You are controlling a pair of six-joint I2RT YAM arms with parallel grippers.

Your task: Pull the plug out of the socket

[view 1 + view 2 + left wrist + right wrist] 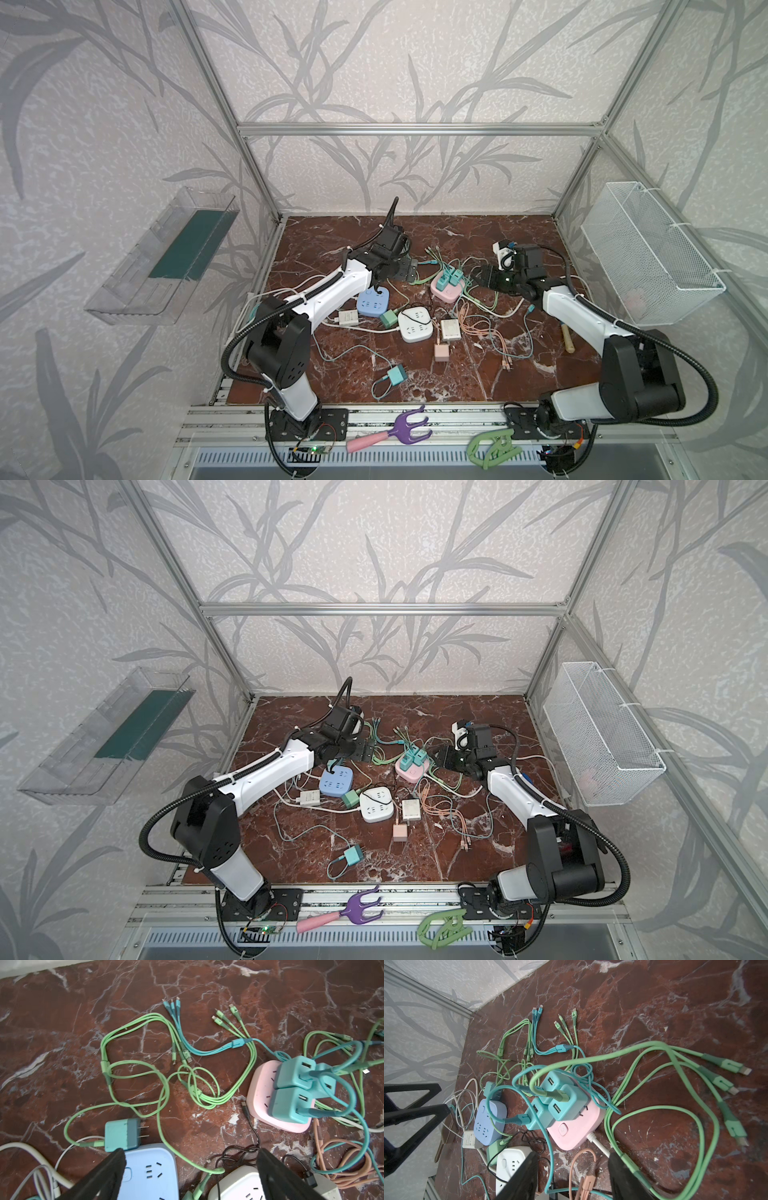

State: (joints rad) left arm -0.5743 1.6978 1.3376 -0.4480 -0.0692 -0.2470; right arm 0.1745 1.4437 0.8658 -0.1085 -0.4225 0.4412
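Nearest, on the front rail, lay a toy rake and a green clip. On the marble table behind them a single blue-green charger lay by itself with its thin cable curled beside it. Farther in was a white socket, and just beside it the blue socket.

The plug was already off. It lay flat on the table, against the far edge of the blue socket, with both metal pins bare and pointing to the side. The left gripper hung above this place with its fingers spread wide and nothing between them; both fingertips were well above the plug.

Beyond stood the pink socket with three plugs pushed into its top, close together. The right gripper was near it, half spread and pinching nothing. A green cable crossed one finger, but I could not tell if they touched.

Farthest lay the loose cable ends.
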